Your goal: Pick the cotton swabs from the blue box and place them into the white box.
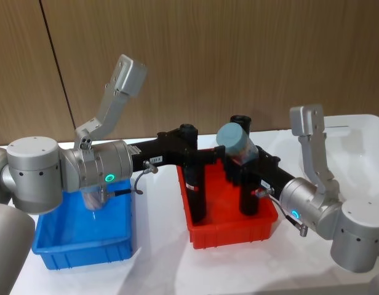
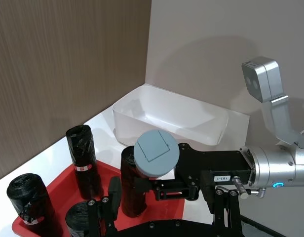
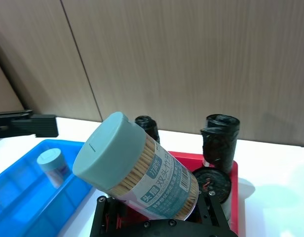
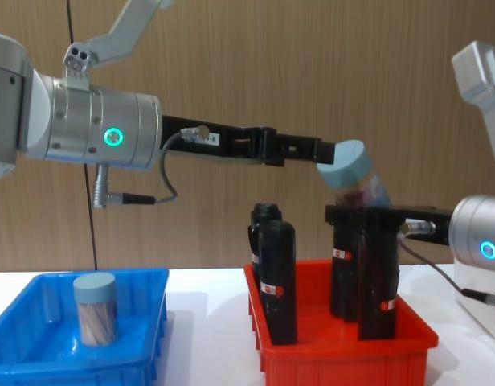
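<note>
Right tool (image 3: 154, 200) grips one jar of cotton swabs (image 4: 356, 181) above the red bin (image 4: 344, 362), upper centre of the chest view.
A second jar (image 4: 96, 310) stands upright in the blue box (image 4: 71, 370), lower left. The white box (image 2: 127, 121) looks empty, so nothing is delivered yet. The held jar tilts, its long axis slanting, lid toward the upper left. The left tool (image 4: 308, 151), fingers spread, sits just beside that lid.

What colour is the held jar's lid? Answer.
The swab jar's lid is pale blue-grey, clearest in right wrist view.
</note>
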